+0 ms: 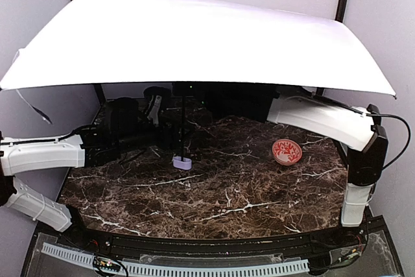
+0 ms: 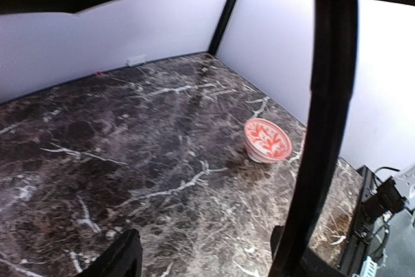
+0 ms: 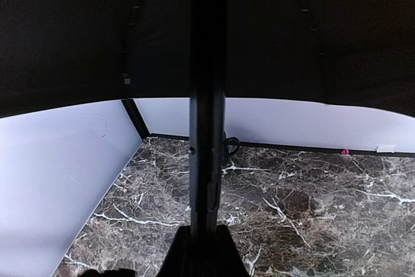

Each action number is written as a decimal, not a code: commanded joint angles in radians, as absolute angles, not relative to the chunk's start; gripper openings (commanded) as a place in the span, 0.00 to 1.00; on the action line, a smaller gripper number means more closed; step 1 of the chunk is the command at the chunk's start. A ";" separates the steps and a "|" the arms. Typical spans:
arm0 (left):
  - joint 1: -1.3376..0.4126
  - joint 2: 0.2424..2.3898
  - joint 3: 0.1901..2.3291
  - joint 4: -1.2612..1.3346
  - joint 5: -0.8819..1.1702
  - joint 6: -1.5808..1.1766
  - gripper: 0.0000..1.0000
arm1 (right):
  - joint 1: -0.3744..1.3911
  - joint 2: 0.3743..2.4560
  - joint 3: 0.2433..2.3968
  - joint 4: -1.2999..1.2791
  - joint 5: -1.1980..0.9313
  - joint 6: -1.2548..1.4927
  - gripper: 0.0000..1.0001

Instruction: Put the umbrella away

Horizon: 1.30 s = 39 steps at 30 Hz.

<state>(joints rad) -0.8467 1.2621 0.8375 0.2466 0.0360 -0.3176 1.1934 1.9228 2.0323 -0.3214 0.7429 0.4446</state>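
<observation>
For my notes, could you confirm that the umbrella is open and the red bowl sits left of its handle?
Not quite: the top view shows the red bowl sitting right of the handle. The umbrella is indeed open.

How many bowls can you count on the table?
1: a red-patterned bowl on the right side of the marble table. The open umbrella may hide others behind it.

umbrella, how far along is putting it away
Nothing looks done: the umbrella canopy is fully open. In hand: right jaws are shut on its shaft, with the handle down by the table; left jaws are open, holding nothing. Left: collapse the canopy and stow it.
</observation>
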 commanded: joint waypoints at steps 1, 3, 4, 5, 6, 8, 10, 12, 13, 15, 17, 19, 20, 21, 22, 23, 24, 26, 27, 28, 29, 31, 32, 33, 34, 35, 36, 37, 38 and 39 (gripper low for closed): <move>-0.848 1.273 0.858 0.325 0.143 -0.337 0.70 | 1.201 1.929 2.049 -0.210 0.806 0.426 0.00; -0.848 1.274 0.858 0.320 0.121 -0.336 0.51 | 1.203 1.930 2.049 -0.207 0.794 0.429 0.00; -0.848 1.275 0.864 0.298 0.074 -0.338 0.30 | 1.205 1.929 2.049 -0.207 0.791 0.429 0.00; -0.848 1.278 0.874 0.265 0.024 -0.345 0.13 | 1.208 1.929 2.046 -0.208 0.792 0.430 0.00; -0.848 1.282 0.887 0.230 -0.008 -0.350 0.02 | 1.208 1.925 2.041 -0.211 0.795 0.430 0.00; -0.848 1.288 0.904 0.191 -0.011 -0.344 0.00 | 1.210 1.915 2.018 -0.208 0.797 0.434 0.00; -0.848 1.283 0.899 0.199 0.029 -0.356 0.00 | 1.207 1.899 1.984 -0.184 0.785 0.421 0.00; -0.848 1.266 0.879 0.240 0.089 -0.381 0.00 | 1.201 1.870 1.932 -0.133 0.720 0.383 0.09; -0.848 1.253 0.865 0.269 0.118 -0.393 0.00 | 1.196 1.850 1.899 -0.109 0.671 0.358 0.31; -0.848 1.213 0.829 0.338 0.177 -0.412 0.00 | 1.180 1.803 1.833 -0.079 0.582 0.331 0.69; -0.848 1.163 0.786 0.420 0.255 -0.417 0.00 | 1.153 1.743 1.749 -0.036 0.432 0.313 0.93; -0.848 1.117 0.741 0.509 0.349 -0.426 0.00 | 1.121 1.665 1.623 0.042 0.259 0.310 0.99; -0.847 1.102 0.727 0.553 0.404 -0.437 0.00 | 1.104 1.630 1.570 0.102 0.150 0.311 1.00; -0.847 1.092 0.715 0.597 0.455 -0.450 0.00 | 1.089 1.606 1.514 0.162 0.044 0.320 0.99; -0.847 1.088 0.709 0.631 0.503 -0.468 0.00 | 1.073 1.583 1.467 0.232 -0.051 0.331 1.00; -0.847 1.090 0.707 0.665 0.542 -0.491 0.00 | 1.063 1.558 1.436 0.294 -0.133 0.343 1.00; -0.847 1.096 0.706 0.687 0.573 -0.515 0.00 | 1.059 1.551 1.419 0.334 -0.184 0.353 1.00; -0.846 1.110 0.703 0.720 0.620 -0.556 0.00 | 1.057 1.558 1.430 0.358 -0.242 0.369 1.00; -0.847 1.117 0.701 0.734 0.638 -0.574 0.00 | 1.058 1.569 1.447 0.354 -0.266 0.374 0.99; -0.846 1.121 0.696 0.754 0.652 -0.590 0.00 | 1.058 1.581 1.463 0.350 -0.288 0.380 0.99; -0.846 1.124 0.692 0.771 0.666 -0.602 0.00 | 1.057 1.585 1.478 0.348 -0.306 0.388 0.98; -0.847 1.124 0.690 0.780 0.686 -0.610 0.00 | 1.057 1.614 1.499 0.356 -0.334 0.399 0.95; -0.847 1.122 0.691 0.769 0.686 -0.609 0.00 | 1.057 1.620 1.509 0.360 -0.345 0.403 0.94; -0.847 1.120 0.693 0.751 0.684 -0.605 0.00 | 1.057 1.625 1.516 0.368 -0.360 0.408 0.92; -0.847 1.117 0.695 0.735 0.683 -0.598 0.00 | 1.057 1.631 1.522 0.378 -0.372 0.413 0.90; -0.847 1.113 0.696 0.724 0.686 -0.589 0.00 | 1.057 1.637 1.528 0.381 -0.373 0.418 0.88; -0.847 1.109 0.696 0.718 0.691 -0.583 0.00 | 1.057 1.642 1.534 0.384 -0.368 0.424 0.85; -0.847 1.104 0.694 0.713 0.696 -0.578 0.00 | 1.058 1.648 1.540 0.382 -0.362 0.425 0.82; -0.847 1.099 0.693 0.711 0.703 -0.572 0.00 | 1.057 1.655 1.544 0.382 -0.354 0.428 0.77; -0.847 1.094 0.692 0.709 0.711 -0.569 0.00 | 1.057 1.660 1.547 0.383 -0.346 0.432 0.71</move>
<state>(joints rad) -0.8463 1.1328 0.6910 0.6468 0.6582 -0.6064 1.0557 1.6371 1.5032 0.3214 -0.3214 0.4065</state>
